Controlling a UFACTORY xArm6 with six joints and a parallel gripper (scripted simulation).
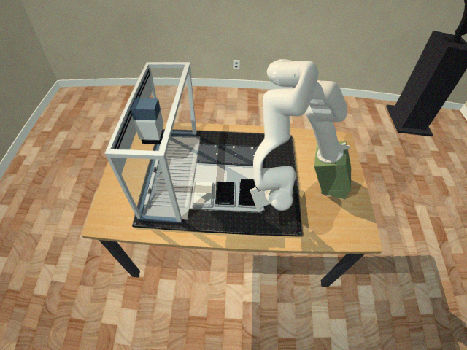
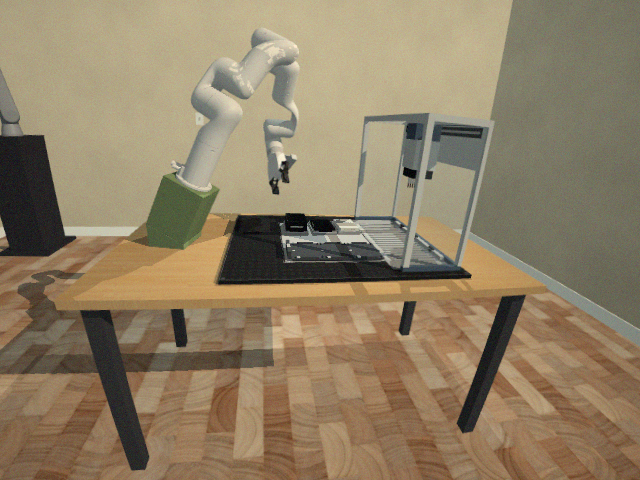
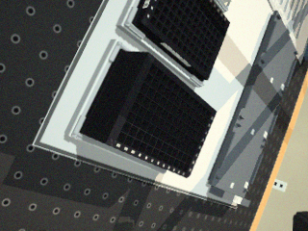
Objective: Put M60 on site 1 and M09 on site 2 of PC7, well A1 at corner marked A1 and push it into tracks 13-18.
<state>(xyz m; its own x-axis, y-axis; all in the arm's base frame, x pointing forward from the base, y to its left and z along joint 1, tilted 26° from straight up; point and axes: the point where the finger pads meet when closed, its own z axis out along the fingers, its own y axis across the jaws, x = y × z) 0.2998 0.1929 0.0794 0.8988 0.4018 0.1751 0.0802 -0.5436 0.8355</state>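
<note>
My gripper (image 2: 278,180) is open and empty. It hangs well above the near end of the nest row, pointing down. The black deep-well block M09 (image 1: 246,191) (image 2: 295,221) (image 3: 149,113) sits in nest S1, right under the wrist camera. The black plate M06 (image 1: 225,192) (image 2: 321,225) (image 3: 185,29) sits in S2 beside it. The white plate M60 (image 1: 202,195) (image 2: 347,225) sits in S3, next to the rails. The grey carrier PC7 (image 1: 211,154) (image 2: 330,252) (image 3: 260,111) lies empty on the apron beside the nests. Only the tip of one finger shows in the wrist view, at the bottom right corner.
The white instrument frame (image 1: 147,152) (image 2: 423,196) stands over the loading rails (image 1: 173,176) (image 2: 392,240), with a pipetting head hanging from its top bar. All of it stands on a black perforated mat (image 1: 233,224) (image 2: 248,258). My arm stands on a green pedestal (image 1: 333,176) (image 2: 178,217).
</note>
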